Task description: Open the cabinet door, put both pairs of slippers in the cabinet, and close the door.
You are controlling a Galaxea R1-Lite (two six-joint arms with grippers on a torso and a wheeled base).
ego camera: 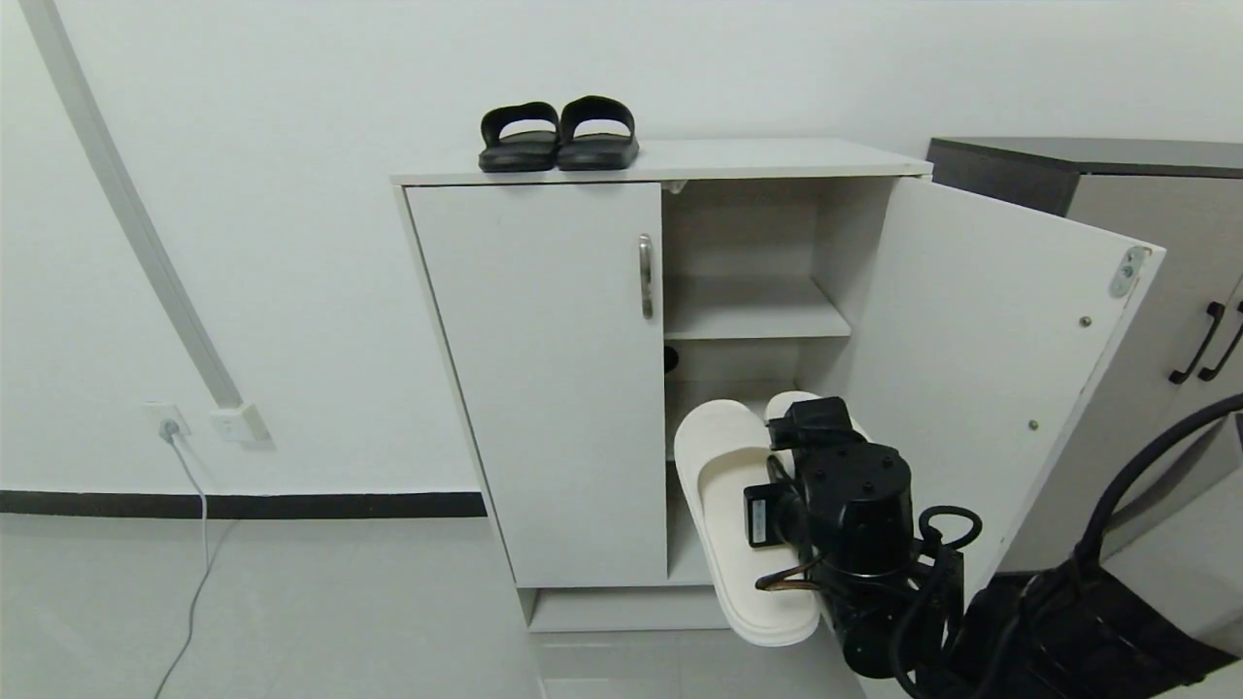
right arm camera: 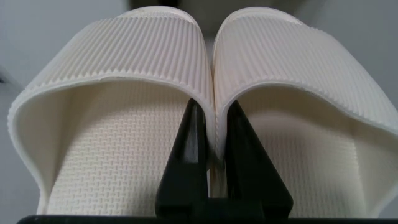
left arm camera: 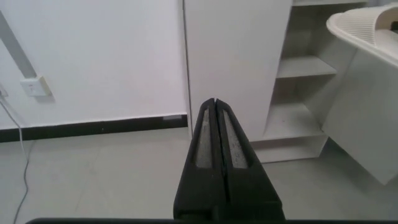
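At centre frame stands the cabinet (ego camera: 544, 388), its door (ego camera: 981, 388) swung open toward the right edge. At lower centre the white slippers (ego camera: 723, 505) hang before the opening, grasped together by the right end effector (right arm camera: 214, 111). The black slippers (ego camera: 558, 136) sit on the cabinet top. The left end effector (left arm camera: 215, 112) is clenched, empty. The long soles may catch the shelf (ego camera: 748, 311) or the door's edge and twist loose, since the opening looks narrow.
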